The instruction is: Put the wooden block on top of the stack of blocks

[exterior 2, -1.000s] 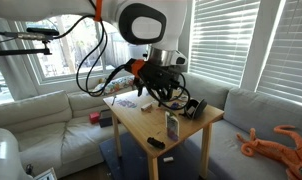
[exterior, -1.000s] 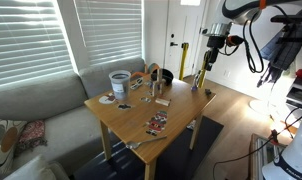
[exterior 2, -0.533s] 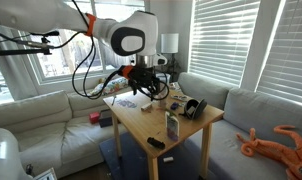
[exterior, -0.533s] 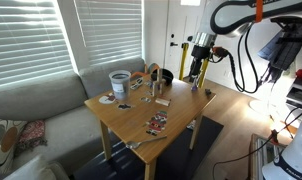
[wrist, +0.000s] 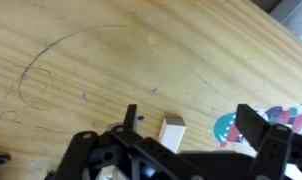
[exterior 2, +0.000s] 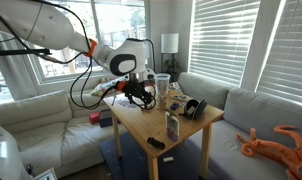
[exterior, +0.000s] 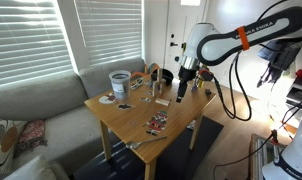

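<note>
The wooden block [wrist: 172, 131] is a small pale piece lying flat on the table; in the wrist view it sits below and between my fingers, nearer the left one. It also shows in an exterior view [exterior: 162, 101]. My gripper [wrist: 191, 130] is open and empty, hovering low over the table just beside the block [exterior: 181, 94], and it also shows in an exterior view [exterior 2: 145, 96]. The stack of blocks [exterior: 156, 87] is a short greyish column standing just beyond the block, towards the white tub [exterior: 119, 81]. The stack is partly in the wrist view.
In the wrist view, a round printed card [wrist: 231, 128] lies right of the block. More printed cards [exterior: 156, 123] lie near the table's front corner. A black bowl lies near the tub [exterior 2: 162, 86]. A thin upright item [exterior: 198, 83] stands by the table's right corner.
The arm has swung in from beyond the table's edge and come down over the middle of the table, ending close above the wooden block. The objects on the table have not moved.
</note>
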`<state>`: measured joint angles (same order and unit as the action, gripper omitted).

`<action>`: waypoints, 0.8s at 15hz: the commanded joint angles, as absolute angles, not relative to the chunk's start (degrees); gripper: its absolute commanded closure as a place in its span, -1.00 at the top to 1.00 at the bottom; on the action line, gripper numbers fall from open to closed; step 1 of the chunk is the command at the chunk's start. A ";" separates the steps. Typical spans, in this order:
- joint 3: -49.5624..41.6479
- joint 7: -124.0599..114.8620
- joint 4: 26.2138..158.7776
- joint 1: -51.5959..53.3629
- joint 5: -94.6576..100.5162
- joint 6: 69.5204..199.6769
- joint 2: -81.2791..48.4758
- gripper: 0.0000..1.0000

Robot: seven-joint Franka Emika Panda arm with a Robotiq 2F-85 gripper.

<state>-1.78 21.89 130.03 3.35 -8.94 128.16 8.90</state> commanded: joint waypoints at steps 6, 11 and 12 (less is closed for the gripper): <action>0.20 15.45 133.24 3.37 -6.27 142.42 8.59 1.00; 3.98 3.49 136.72 3.13 2.79 154.66 6.24 0.92; 4.49 1.25 137.02 3.04 4.61 155.73 5.73 0.90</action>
<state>2.91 7.92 135.55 3.38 -0.24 151.75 6.77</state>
